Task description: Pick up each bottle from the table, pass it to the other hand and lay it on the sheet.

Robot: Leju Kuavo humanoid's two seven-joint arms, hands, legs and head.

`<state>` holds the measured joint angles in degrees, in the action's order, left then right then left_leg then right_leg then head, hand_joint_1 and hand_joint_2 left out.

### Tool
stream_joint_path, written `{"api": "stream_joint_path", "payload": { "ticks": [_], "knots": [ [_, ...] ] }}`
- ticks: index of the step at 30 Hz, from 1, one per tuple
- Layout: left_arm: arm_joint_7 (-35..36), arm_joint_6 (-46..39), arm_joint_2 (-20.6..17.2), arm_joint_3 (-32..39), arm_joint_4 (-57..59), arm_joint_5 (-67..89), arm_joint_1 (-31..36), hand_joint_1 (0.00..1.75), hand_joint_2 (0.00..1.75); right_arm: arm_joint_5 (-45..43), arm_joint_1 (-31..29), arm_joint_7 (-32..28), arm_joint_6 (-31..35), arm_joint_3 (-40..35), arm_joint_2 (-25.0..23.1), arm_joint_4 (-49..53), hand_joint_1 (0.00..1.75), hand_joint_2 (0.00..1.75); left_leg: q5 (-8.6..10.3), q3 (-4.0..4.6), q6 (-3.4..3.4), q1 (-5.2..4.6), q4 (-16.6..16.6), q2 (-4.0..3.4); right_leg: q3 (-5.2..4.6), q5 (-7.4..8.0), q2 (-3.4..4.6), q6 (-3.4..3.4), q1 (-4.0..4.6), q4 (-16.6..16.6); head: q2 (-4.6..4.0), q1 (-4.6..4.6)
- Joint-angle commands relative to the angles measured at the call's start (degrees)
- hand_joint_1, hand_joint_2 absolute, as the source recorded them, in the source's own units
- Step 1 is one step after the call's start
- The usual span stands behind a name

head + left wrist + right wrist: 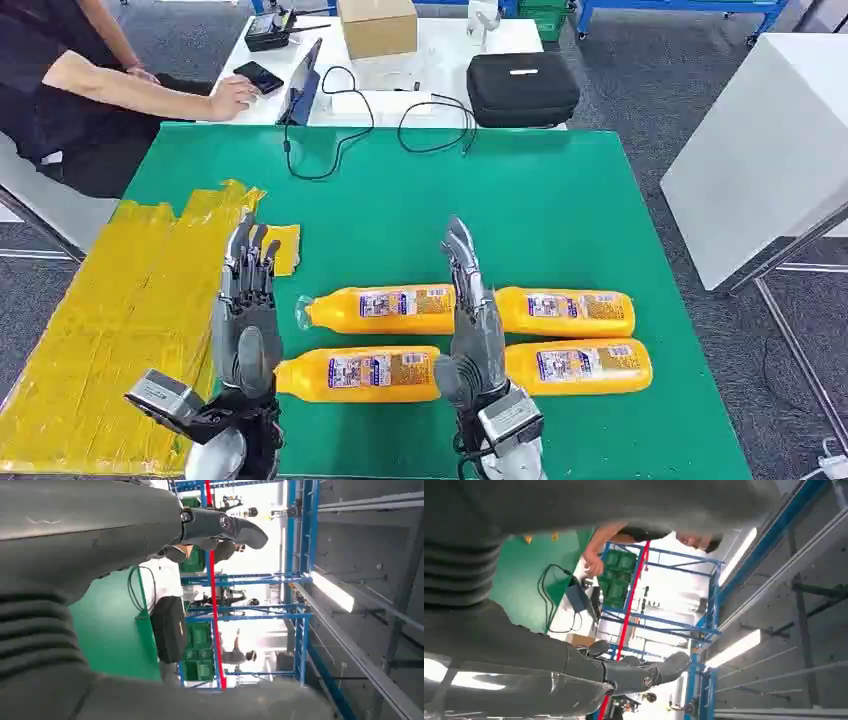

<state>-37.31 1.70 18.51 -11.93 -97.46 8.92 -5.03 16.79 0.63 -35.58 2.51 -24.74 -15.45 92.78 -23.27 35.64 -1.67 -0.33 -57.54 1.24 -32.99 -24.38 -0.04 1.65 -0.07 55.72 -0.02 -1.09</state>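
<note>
1. Bottles, four: orange-yellow plastic, each with a printed label band, all lying on their sides on the green desk in two rows of two. Far-left bottle had a clear cap end pointing toward the sheet; near-left bottle lay just in front of it. Far-right bottle and near-right bottle lay parallel, close together.
2. Sheet: yellow, taped and wrinkled, covering the desk's left part, beside the bottles and apart from them; a small yellow scrap lay at its edge. No bottle lay on it.
3. Left hand: raised above the desk between the sheet and the left bottles, fingers straight and apart, holding nothing.
4. Right hand: raised between the left and right bottle pairs, fingers extended, holding nothing.
5. Head view recorded the bottles, the sheet, a black case, a cardboard box, a looping black cable and a person's arm on the white desk beyond.
6. Left wrist view recorded the left hand's fingers outstretched, the black case seen edge-on, and blue racking.
7. Right wrist view recorded the right hand's fingers outstretched, the person's arm, green crates and ceiling lights.
</note>
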Motion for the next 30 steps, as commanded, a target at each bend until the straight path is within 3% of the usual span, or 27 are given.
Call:
{"api": "stream_joint_path", "payload": {
  "ticks": [1,8,9,27,30],
  "knots": [
    [0.2,-0.2,-1.3,-0.6,3.7,0.1,2.5,0.00,0.00,-0.3,-1.8,0.2,0.0,-0.5,-0.5,-2.7,0.00,0.00,-0.03,-0.13,0.08,0.01,0.0,-0.08,0.13,-0.02,0.02,-0.01,0.01,0.0,0.00,0.00],
    [0.4,-0.4,-1.3,-0.7,3.5,0.1,2.3,0.00,0.00,-0.2,-1.8,0.3,-0.1,-0.9,-0.5,-2.9,0.00,0.00,-0.09,-0.24,0.13,0.02,0.0,-0.14,0.24,-0.07,0.05,-0.02,0.03,0.0,0.00,0.00],
    [0.4,-0.4,-1.2,-0.7,3.5,0.1,2.2,0.00,0.00,0.0,-1.8,0.3,0.0,-0.9,-0.4,-2.8,0.00,1.75,-0.07,-0.20,0.11,0.02,0.0,-0.11,0.21,-0.05,0.04,-0.02,0.02,0.0,0.00,0.00],
    [0.5,-0.5,-1.2,0.0,3.0,0.0,1.2,0.00,0.00,3.6,-2.1,3.7,2.0,-1.1,0.3,-4.9,0.00,1.75,-0.07,-0.27,0.11,0.02,0.1,-0.17,0.26,-0.04,0.08,-0.02,0.03,-0.1,0.00,0.00],
    [0.5,-0.5,-1.0,0.5,2.7,0.0,0.8,0.00,0.00,10.4,-3.7,9.2,3.3,-2.6,1.3,-9.1,0.00,1.75,-0.07,-0.26,0.11,0.01,0.1,-0.19,0.25,-0.03,0.11,-0.02,0.02,-0.1,0.00,0.00]
  ]
}}
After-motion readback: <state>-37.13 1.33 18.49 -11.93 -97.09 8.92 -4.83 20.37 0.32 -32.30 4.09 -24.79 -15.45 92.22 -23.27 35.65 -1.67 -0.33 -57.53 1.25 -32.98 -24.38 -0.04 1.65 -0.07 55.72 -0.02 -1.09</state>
